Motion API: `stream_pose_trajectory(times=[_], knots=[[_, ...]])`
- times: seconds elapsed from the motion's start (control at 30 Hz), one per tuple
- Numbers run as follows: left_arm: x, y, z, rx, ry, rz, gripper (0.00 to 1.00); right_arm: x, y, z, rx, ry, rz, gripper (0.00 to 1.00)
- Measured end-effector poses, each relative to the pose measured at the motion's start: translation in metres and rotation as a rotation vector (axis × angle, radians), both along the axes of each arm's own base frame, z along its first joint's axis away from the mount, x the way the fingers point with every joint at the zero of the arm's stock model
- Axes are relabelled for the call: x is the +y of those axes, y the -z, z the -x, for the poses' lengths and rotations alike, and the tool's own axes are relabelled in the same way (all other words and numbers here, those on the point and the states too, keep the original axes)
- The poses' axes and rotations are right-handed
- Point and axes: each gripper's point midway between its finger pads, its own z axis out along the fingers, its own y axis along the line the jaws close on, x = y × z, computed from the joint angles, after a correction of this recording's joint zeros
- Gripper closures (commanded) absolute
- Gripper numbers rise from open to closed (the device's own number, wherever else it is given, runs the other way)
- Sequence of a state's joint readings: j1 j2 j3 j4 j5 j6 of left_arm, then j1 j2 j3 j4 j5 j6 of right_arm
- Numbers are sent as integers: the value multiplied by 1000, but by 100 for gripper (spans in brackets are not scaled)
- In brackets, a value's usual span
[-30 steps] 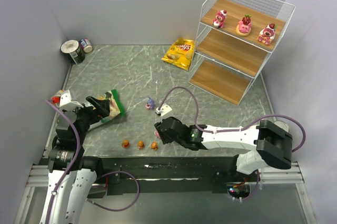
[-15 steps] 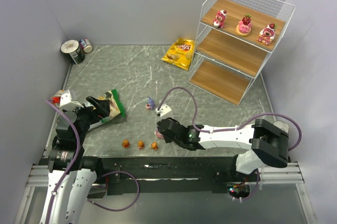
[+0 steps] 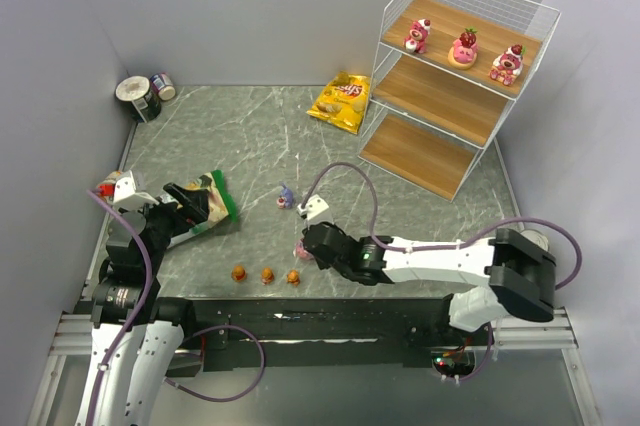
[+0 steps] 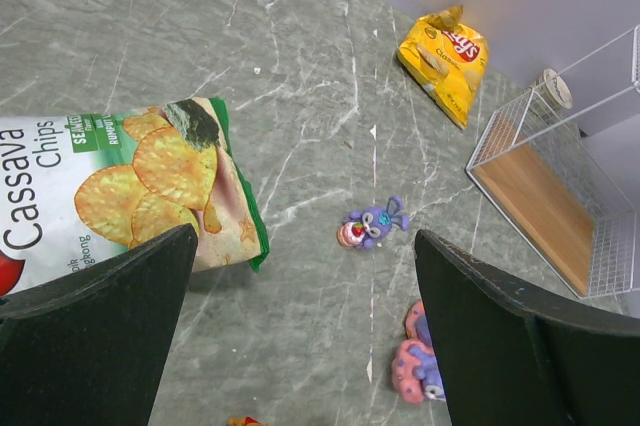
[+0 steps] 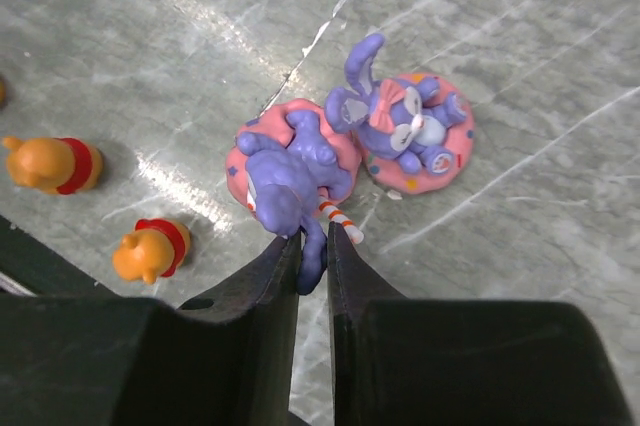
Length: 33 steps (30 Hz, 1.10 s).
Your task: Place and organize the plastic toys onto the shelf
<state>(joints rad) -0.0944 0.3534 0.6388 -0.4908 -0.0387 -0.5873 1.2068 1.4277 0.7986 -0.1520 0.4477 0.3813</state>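
My right gripper [image 5: 312, 246] is shut on the long ear of a purple-pink toy [image 5: 290, 161] that lies on the table; it also shows in the top view [image 3: 300, 250]. A second purple-pink toy [image 5: 410, 131] lies touching it. A third [image 3: 285, 197] lies further up the table, also in the left wrist view [image 4: 372, 224]. Three orange toys [image 3: 267, 275] stand in a row near the front edge. Three strawberry toys [image 3: 464, 48] stand on the shelf's [image 3: 440, 96] top board. My left gripper [image 4: 305, 246] is open and empty, above the table at the left.
A green cassava chip bag [image 3: 205, 204] lies under my left gripper. A yellow chip bag [image 3: 342, 102] lies by the shelf's left side. Tin cans [image 3: 140, 96] stand at the back left corner. The shelf's middle and bottom boards are bare.
My right gripper has shifted slightly up the table, and the purple-pink toy now shows at its tip. The left arm has not moved.
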Motion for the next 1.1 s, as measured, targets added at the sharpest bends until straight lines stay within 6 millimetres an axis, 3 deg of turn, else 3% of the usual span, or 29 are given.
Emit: stream_pose_trajectory(times=[0.1, 0.3, 0.43, 0.5, 0.77, 1.1], knots=[[0, 0, 0, 0, 0, 0, 4, -4, -19, 1, -23, -10, -28, 100], [0, 0, 0, -1, 0, 0, 4, -12, -82, -1, -103, -23, -119, 100], [0, -1, 1, -6, 0, 0, 4, -16, -124, -19, -182, 7, -146, 100], [0, -2, 1, -10, 0, 1, 4, -26, -134, -38, -211, 53, -135, 100], [0, -3, 2, -16, 1, 1, 4, -90, -118, -109, -240, 217, 25, 100], [-1, -7, 4, -32, 6, 4, 4, -149, -96, -164, -240, 235, 191, 100]])
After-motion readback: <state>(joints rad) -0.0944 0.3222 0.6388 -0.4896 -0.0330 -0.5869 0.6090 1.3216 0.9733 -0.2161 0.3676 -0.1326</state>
